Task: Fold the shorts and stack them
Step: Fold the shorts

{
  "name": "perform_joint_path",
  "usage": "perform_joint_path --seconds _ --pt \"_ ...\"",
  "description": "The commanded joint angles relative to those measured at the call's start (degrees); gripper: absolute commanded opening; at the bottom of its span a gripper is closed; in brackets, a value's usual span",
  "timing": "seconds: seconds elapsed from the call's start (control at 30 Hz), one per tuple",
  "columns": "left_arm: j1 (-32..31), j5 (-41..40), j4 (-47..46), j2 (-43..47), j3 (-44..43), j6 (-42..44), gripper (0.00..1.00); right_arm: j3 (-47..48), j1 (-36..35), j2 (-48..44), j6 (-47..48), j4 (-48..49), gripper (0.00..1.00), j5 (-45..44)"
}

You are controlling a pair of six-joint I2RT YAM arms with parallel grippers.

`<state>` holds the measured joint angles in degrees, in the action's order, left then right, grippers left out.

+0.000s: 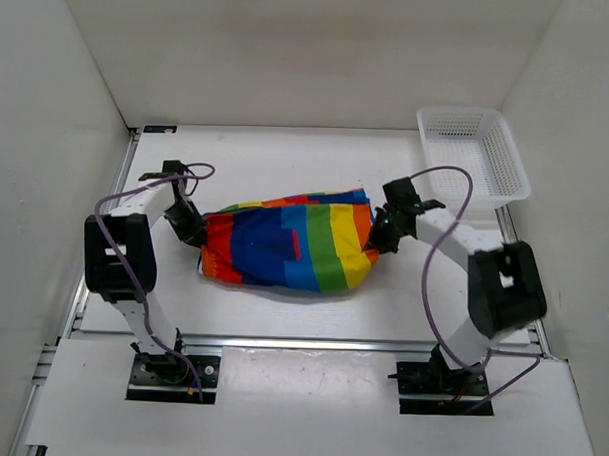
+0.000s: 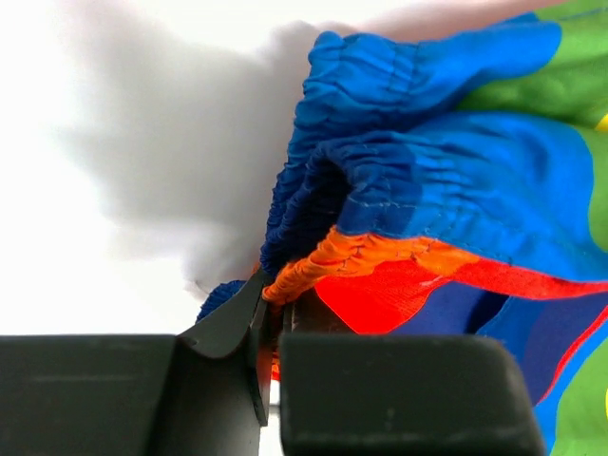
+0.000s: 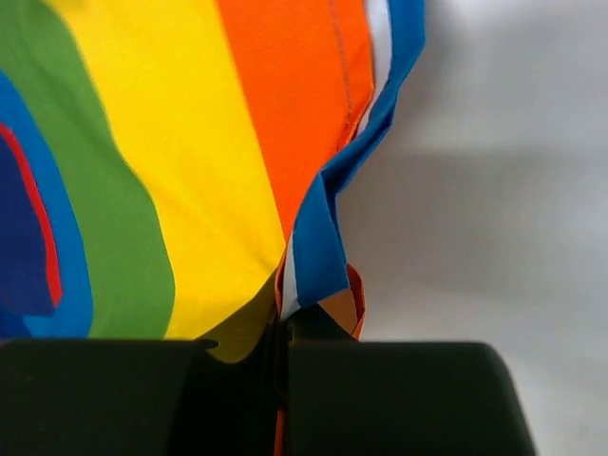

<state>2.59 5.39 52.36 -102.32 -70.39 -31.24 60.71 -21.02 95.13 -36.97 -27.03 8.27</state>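
The rainbow-striped shorts lie stretched across the middle of the table between my two grippers. My left gripper is shut on the gathered waistband at the shorts' left end; in the left wrist view the orange and blue elastic bunches right at my closed fingers. My right gripper is shut on the right end of the shorts; in the right wrist view the orange and blue hem runs down between my closed fingers. Both ends look lifted slightly off the table.
A white plastic mesh basket stands at the back right corner of the table. White walls enclose the table on the left, back and right. The arm bases sit at the near edge.
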Motion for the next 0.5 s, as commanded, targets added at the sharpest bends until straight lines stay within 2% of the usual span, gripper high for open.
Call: perform_joint_path --seconds 0.0,0.03,0.07,0.1,0.13,0.17,0.2,0.23,0.27,0.3,0.33,0.47 --pt "-0.92 0.23 0.99 8.52 4.37 2.15 0.1 -8.46 -4.45 -11.06 -3.62 -3.38 0.03 -7.9" --pt "-0.92 0.93 1.51 9.76 5.52 2.15 0.1 -10.07 -5.6 -13.28 -4.33 -4.08 0.32 -9.49" --pt "-1.44 0.94 1.52 10.73 6.31 2.15 0.17 -11.13 -6.66 -15.22 -5.64 -5.91 0.51 -11.42" --pt "-1.45 1.64 2.74 12.22 6.93 2.76 0.3 -11.66 -7.37 -18.63 -5.66 -6.98 0.68 -13.35" --pt "-1.45 0.95 3.45 12.93 6.93 2.77 0.39 -11.66 -7.98 -20.06 -5.66 -8.21 0.85 -16.5" --pt "-1.45 0.33 4.24 13.46 5.98 3.29 0.53 -10.71 -7.99 -21.03 -5.13 -9.52 0.89 -18.19" --pt "-1.45 -0.28 5.81 14.25 3.88 3.3 0.75 -9.57 -7.99 -22.35 -4.35 -12.32 0.91 -19.86" --pt "-1.45 -1.94 6.52 14.26 2.55 3.9 0.77 -8.25 -7.99 -22.36 -3.47 -13.39 0.92 -21.35" --pt "-1.45 -2.74 7.22 14.26 1.06 3.91 0.84 -5.37 -7.99 -22.36 -2.33 -14.1 0.92 -23.63" --pt "-1.45 -3.8 8.28 14.26 -1.83 4.43 0.84 -3.86 -7.99 -22.36 -0.05 -14.63 0.92 -24.44" --pt "-1.45 -4.33 8.29 13.39 -3.33 4.44 0.84 -2.54 -7.99 -22.36 1.01 -14.63 0.84 -25.05" --pt "-1.45 -3.72 7.24 9.7 -7.74 5.84 0.78 6.07 -7.37 -12.82 6.29 -12.71 0.65 -26.64"
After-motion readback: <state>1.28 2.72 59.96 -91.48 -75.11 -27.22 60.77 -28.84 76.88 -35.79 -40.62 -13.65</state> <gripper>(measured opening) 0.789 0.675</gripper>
